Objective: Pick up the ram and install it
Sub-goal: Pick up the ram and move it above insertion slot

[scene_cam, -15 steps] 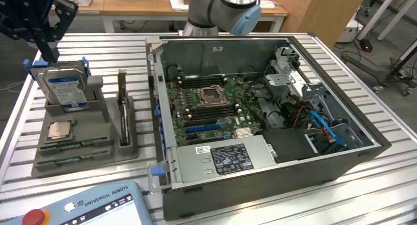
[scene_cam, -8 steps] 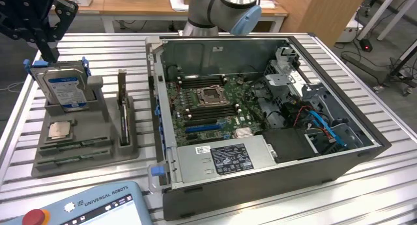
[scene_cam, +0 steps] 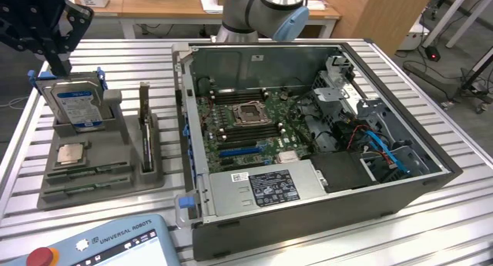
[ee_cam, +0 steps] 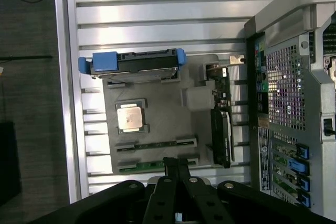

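Two ram sticks lie in the slots of a grey holder [scene_cam: 100,192]: one thin green ram stick [scene_cam: 89,173] [ee_cam: 152,144] and a second [scene_cam: 92,188] [ee_cam: 139,167] beside it at the holder's near end. My black gripper [scene_cam: 59,67] [ee_cam: 176,164] hangs well above the holder, on the near side of the hard drive [scene_cam: 77,104] [ee_cam: 134,62]. Its fingers are shut together with nothing between them. In the wrist view the fingertips overlap the end of the second stick.
The holder also carries a square silver processor [scene_cam: 71,153] [ee_cam: 129,117] and an upright dark expansion card [scene_cam: 145,133] [ee_cam: 221,129]. The open computer case [scene_cam: 431,179] with its motherboard [scene_cam: 246,119] sits at the exterior view's right. A teach pendant [scene_cam: 100,243] lies at the front.
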